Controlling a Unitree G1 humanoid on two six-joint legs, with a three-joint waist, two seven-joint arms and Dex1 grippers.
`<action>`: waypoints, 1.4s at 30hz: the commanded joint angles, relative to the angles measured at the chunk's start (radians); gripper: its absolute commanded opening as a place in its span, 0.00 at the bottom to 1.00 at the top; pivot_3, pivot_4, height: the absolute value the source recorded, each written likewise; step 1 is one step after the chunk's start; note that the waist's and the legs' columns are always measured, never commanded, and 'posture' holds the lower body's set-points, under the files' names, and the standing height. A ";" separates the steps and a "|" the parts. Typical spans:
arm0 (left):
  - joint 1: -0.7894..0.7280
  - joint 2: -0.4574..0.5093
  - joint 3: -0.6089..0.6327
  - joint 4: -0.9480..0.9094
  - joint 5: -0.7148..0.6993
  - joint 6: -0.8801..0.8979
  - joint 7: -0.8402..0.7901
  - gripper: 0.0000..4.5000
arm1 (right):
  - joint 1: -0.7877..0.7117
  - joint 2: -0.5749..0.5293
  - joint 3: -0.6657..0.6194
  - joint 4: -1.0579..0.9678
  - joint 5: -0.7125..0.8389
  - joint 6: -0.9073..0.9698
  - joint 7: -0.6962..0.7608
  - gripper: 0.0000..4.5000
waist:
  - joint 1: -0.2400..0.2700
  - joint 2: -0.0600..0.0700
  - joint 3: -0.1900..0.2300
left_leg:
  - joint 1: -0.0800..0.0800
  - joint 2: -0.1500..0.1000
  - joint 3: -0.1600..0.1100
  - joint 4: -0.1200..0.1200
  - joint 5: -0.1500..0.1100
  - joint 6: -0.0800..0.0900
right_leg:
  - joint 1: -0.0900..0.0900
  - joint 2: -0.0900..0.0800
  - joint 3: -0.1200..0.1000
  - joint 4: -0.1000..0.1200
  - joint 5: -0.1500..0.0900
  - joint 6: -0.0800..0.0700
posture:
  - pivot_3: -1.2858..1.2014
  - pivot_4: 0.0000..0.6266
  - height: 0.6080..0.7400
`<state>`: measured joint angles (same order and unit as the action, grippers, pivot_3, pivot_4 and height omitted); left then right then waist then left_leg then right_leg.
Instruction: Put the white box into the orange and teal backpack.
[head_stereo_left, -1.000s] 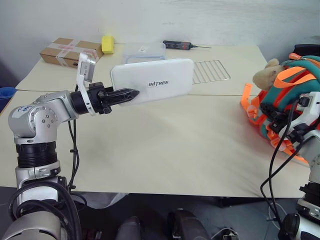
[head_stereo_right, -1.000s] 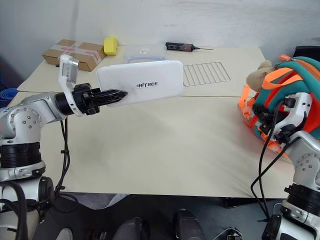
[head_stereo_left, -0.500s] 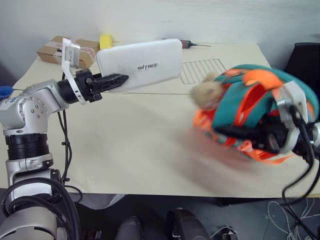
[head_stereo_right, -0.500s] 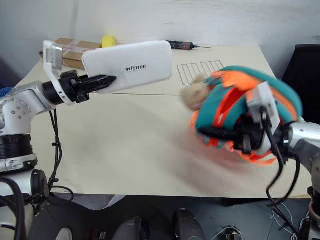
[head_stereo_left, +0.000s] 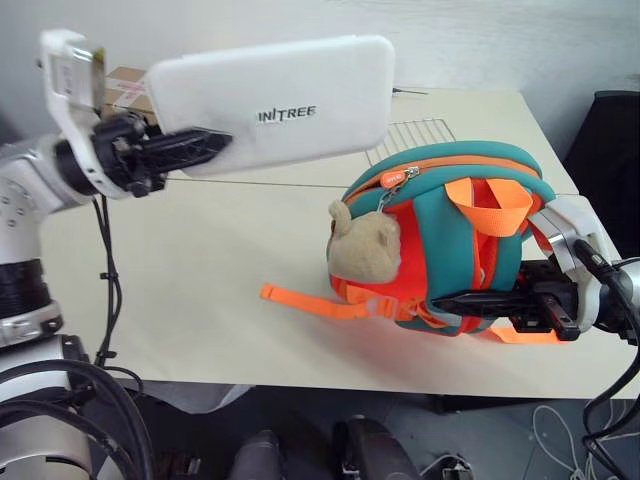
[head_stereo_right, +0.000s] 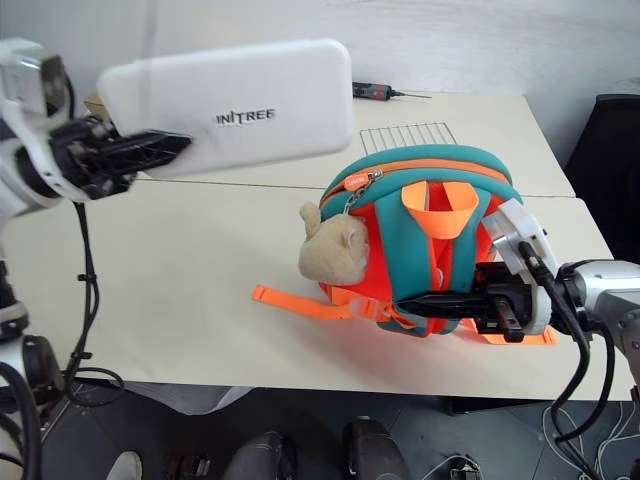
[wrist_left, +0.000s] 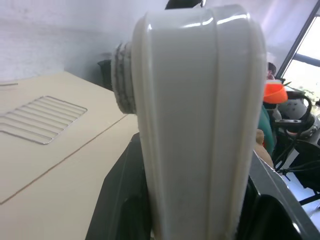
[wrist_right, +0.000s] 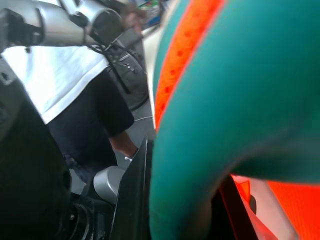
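At about nine o'clock in the head view we see our left gripper (head_stereo_left: 195, 148), its black fingers clamped on the near short end of the white box (head_stereo_left: 280, 105). The box is held in the air, face toward us, its long side running from ten o'clock toward one o'clock, dark lettering near its middle. From the left wrist we look along the box's thin edge (wrist_left: 200, 115), pinched between the two fingers.

Behind the box, at eleven o'clock, a corner of a brown cardboard box (head_stereo_left: 125, 85) shows on the beige table (head_stereo_left: 200, 260). At twelve to one o'clock a wire rack (head_stereo_left: 415, 133) lies flat on the table, partly hidden by the white box.

At three to four o'clock the orange and teal backpack (head_stereo_left: 450, 240) sits on the table below the box's far end and apart from it, a tan plush toy (head_stereo_left: 362, 245) hanging on its side and an orange strap (head_stereo_left: 300, 300) trailing toward seven o'clock.

At four o'clock our right gripper (head_stereo_left: 470, 303) has its fingers closed on the backpack's lower edge; the right wrist shows teal and orange fabric (wrist_right: 240, 100) pressed between them.
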<state>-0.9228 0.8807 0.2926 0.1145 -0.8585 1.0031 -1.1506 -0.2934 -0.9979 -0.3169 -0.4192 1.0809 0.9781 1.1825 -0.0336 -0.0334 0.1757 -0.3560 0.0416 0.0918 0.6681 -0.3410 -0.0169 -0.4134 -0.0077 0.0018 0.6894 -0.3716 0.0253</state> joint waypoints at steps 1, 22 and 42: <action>0.034 0.057 -0.072 -0.061 0.087 -0.130 -0.085 0.31 | 0.019 -0.029 -0.021 -0.012 0.002 -0.027 0.041 0.00 | 0.003 0.000 0.000 | 0.000 0.000 0.000 0.000 0.000 0.000 | 0.000 0.000 0.000 0.000 0.000 0.000 | 0.52 0.24 1.00; -0.112 0.080 -0.125 0.070 0.139 -0.205 -0.237 0.31 | 0.033 0.003 0.027 0.002 -0.047 -0.060 -0.013 0.00 | 0.003 -0.004 0.002 | -0.001 -0.001 -0.001 0.002 0.000 0.001 | 0.000 -0.001 -0.001 0.000 0.000 0.000 | 0.52 0.24 1.00; -0.125 -0.106 -0.397 0.096 0.397 -0.496 -0.331 0.31 | 0.058 0.042 0.089 0.003 -0.120 -0.105 -0.044 0.00 | 0.008 -0.004 0.002 | -0.003 -0.001 -0.001 0.008 -0.002 0.004 | 0.001 -0.001 -0.001 0.001 0.000 0.000 | 0.52 0.24 1.00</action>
<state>-1.0174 0.7939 -0.0871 0.2166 -0.4627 0.5299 -1.4574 -0.2285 -0.9582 -0.2364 -0.4159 0.9704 0.8921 1.1283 -0.0258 -0.0373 0.1778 -0.3589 0.0409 0.0907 0.6760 -0.3428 -0.0131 -0.4125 -0.0086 0.0008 0.6906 -0.3716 0.0253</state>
